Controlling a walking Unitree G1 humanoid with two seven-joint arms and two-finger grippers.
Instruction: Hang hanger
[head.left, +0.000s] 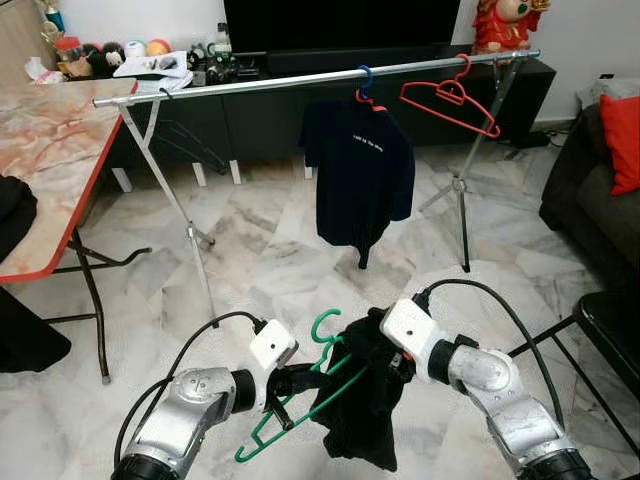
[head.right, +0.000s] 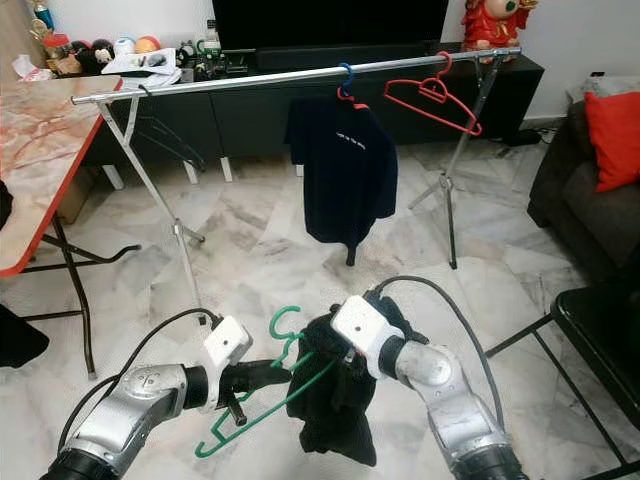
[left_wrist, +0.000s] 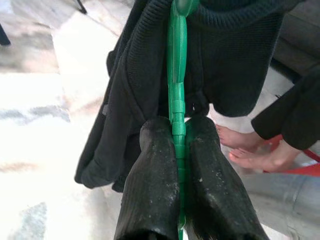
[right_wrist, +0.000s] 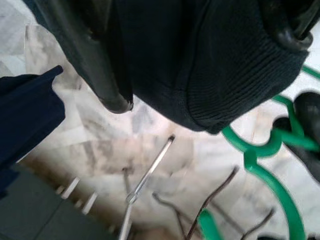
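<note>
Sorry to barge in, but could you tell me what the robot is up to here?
It is getting a dark garment onto a green hanger so it can go on the clothes rail. The left gripper has its jaws clamped on the hanger's bar, and the right gripper is open around the garment, which is draped over the hanger. The rail stands ahead across the marble floor and holds a navy T-shirt on a blue hanger, plus an empty red hanger.
</note>
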